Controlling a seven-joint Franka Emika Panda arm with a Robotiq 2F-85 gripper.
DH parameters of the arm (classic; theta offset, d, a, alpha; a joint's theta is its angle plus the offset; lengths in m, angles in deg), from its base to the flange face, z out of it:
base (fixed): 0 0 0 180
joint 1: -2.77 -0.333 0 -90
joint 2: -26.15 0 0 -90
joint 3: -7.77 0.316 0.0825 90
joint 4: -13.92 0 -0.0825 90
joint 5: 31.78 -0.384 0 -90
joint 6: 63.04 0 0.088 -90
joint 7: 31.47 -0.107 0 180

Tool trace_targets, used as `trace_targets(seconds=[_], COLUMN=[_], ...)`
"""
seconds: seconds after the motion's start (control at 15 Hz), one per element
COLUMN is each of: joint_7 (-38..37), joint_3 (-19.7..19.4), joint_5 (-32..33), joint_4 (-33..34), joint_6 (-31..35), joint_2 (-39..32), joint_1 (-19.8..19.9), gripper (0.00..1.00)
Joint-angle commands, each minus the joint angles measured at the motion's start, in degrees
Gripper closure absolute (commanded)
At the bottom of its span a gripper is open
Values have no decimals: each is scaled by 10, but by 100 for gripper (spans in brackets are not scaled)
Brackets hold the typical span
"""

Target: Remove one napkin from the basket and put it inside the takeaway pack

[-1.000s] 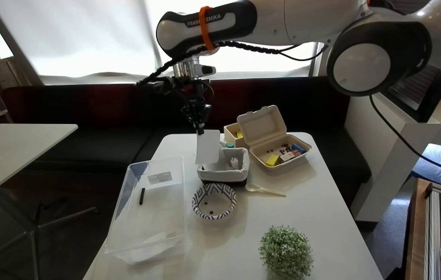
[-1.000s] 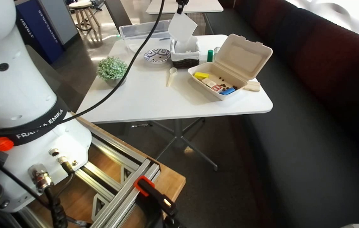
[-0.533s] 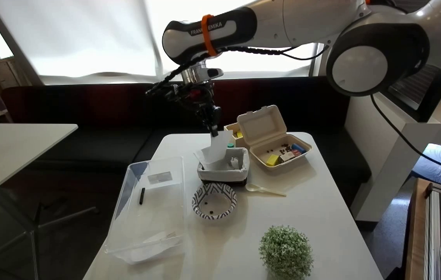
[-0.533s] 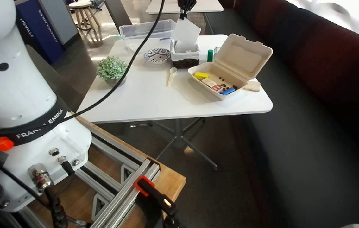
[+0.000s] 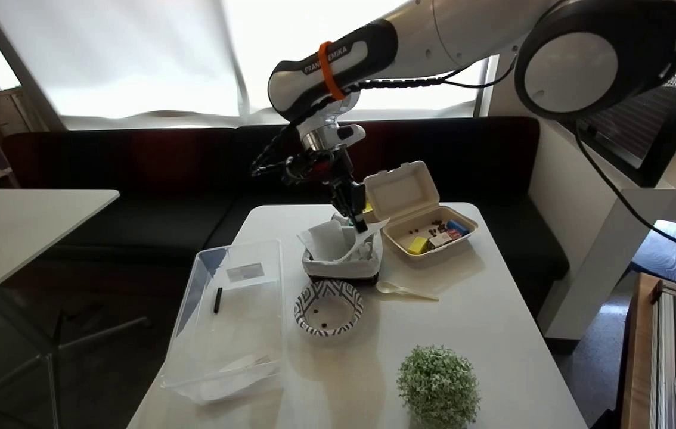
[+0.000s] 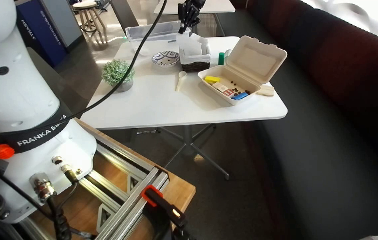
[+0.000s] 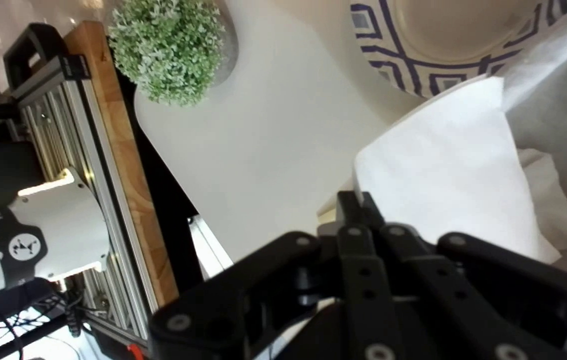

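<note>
My gripper is shut on a thin white napkin by its edge. In both exterior views the gripper is just above the basket. The held napkin slants down over the opening, and its lower end is not clearly separable from the white liner. The basket has a white-grey liner and a dark woven base. Another white sheet stands up at its side. The takeaway pack lies open beside the basket, lid raised, with a yellow block, a small box, a blue item and brown bits inside.
A patterned bowl and a pale spoon lie in front of the basket. A clear tub with a black pen stands beside them. A potted plant is nearer the robot. A green-capped item stands between basket and pack.
My gripper has moved down and toward the takeaway pack's side in an exterior view, and has turned. The napkin, first hanging upright, now slants over the basket. The other white sheet has come into fuller view.
</note>
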Motion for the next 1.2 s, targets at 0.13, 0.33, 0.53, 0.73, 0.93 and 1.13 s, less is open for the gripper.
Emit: trace_targets(seconds=[0.13,0.33,0.53,0.73,0.93,1.13], joint_7=[-97,-146,-147,-161,-167,-174], joint_3=[-1,-7,3,-1,-1,-4], joint_5=[-59,-63,-42,-48,-49,-49], joint_4=[-186,-262,-227,-277,-288,-293], joint_6=[114,167,154,175,177,184], joint_2=[103,145,120,149,157,157], joint_1=[18,28,44,51,50,52], gripper=[100,100,99,99,99,100])
